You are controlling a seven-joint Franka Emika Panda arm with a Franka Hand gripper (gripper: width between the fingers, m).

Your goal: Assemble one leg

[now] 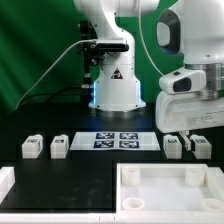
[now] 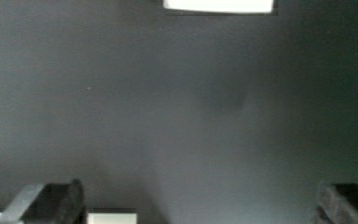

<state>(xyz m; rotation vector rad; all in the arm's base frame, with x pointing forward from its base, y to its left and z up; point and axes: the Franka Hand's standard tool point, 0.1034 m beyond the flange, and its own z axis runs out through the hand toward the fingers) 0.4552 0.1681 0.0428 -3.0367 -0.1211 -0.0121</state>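
Observation:
Four small white legs stand in a row on the black table in the exterior view. Two are at its left point(image 1: 32, 148) point(image 1: 58, 147) and two at its right point(image 1: 172, 146) point(image 1: 200, 145). My gripper point(image 1: 187, 133) hangs just above the right pair and holds nothing. In the wrist view the gripper point(image 2: 202, 192) is open, its two dark fingers point(image 2: 51, 204) wide apart over bare dark table. A white patch point(image 2: 115, 218) shows between them at the frame edge; I cannot tell what it is.
The marker board point(image 1: 117, 140) lies between the two pairs of legs. A big white tray-like frame point(image 1: 170, 192) sits at the front right, and a white piece point(image 1: 5, 185) at the front left edge. The arm's base point(image 1: 117, 90) stands behind. Another white patch point(image 2: 220, 5) shows in the wrist view.

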